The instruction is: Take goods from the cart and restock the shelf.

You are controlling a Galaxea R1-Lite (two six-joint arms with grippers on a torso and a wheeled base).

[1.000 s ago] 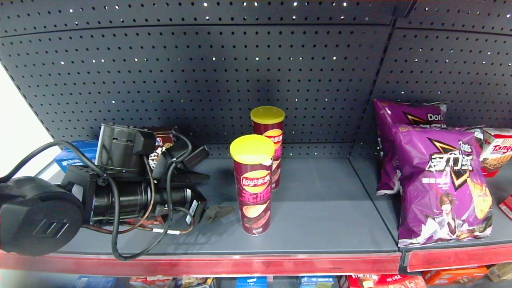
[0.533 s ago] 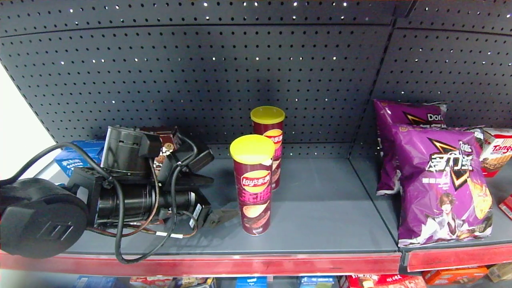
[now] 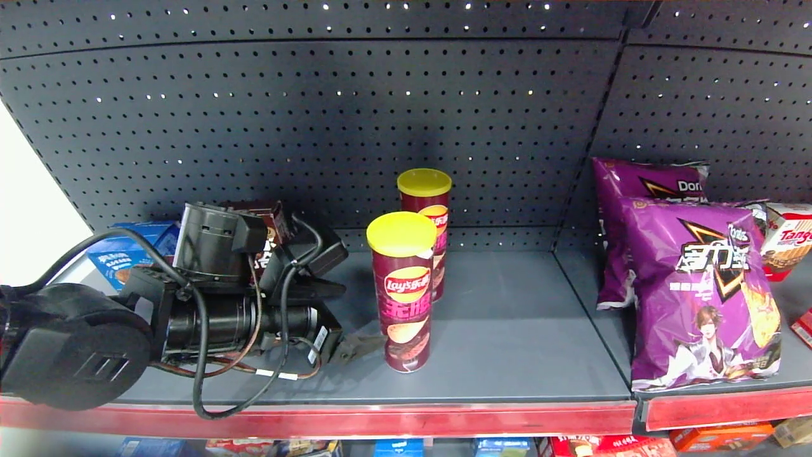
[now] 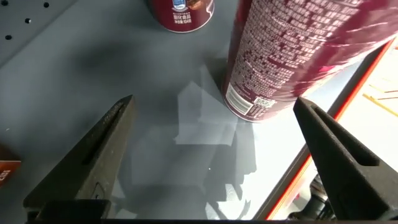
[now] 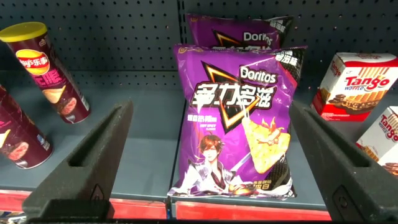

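Two maroon chip cans with yellow lids stand on the grey shelf point(image 3: 507, 330). The front can point(image 3: 401, 292) leans slightly; the rear can point(image 3: 425, 216) is upright behind it. My left gripper point(image 3: 358, 314) lies low on the shelf just left of the front can, open, its near finger point(image 3: 363, 343) at the can's base. In the left wrist view the front can point(image 4: 292, 56) stands beyond the open gripper point(image 4: 214, 106), towards one finger, with the rear can point(image 4: 180, 12) farther off. My right gripper point(image 5: 211, 109) is open, facing a purple chip bag point(image 5: 233, 118).
Two purple chip bags point(image 3: 691, 285) lean at the shelf's right, with wafer boxes point(image 3: 786, 238) beyond them. A blue box point(image 3: 120, 254) and a brown box point(image 3: 274, 221) sit behind my left arm. The red shelf lip point(image 3: 380, 419) runs along the front. Bare shelf lies between cans and bags.
My left arm has slid right along the shelf towards the front can. The front can has shifted a little to the right.
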